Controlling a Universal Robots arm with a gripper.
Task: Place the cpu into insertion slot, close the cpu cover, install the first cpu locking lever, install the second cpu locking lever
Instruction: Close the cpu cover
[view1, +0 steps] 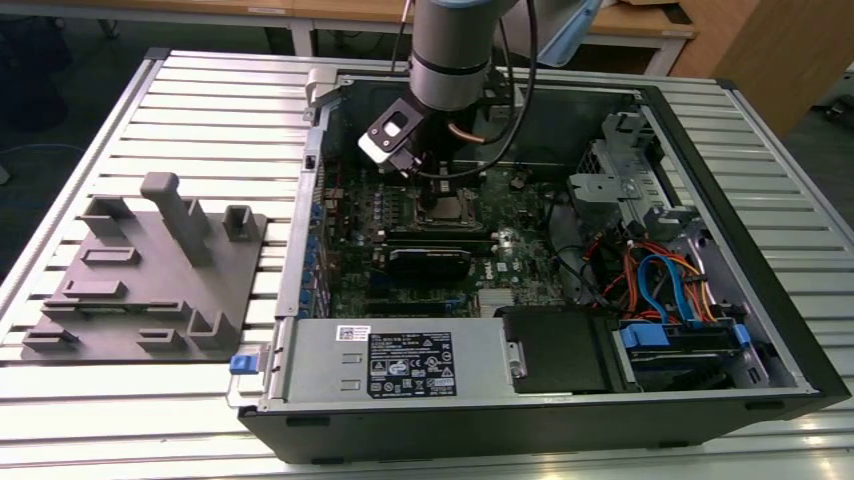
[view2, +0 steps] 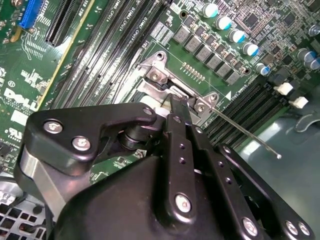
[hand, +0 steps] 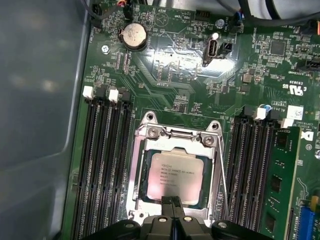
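The cpu, a square chip with a silvery top, lies in the insertion slot on the green board. The cpu cover, a thin silvery frame, lies down around it, with the chip showing through its window. My gripper is shut, its two black fingers pressed together with nothing between them, and their tips rest at the cover's edge. In the second wrist view a thin locking lever juts out from the socket corner, past my gripper. In the exterior view the arm stands over the socket.
Long black memory slots flank the socket on both sides. A coin battery sits on the board beyond it. The open computer case holds a drive cage and cable bundles. A grey fixture plate lies on the exterior view's left.
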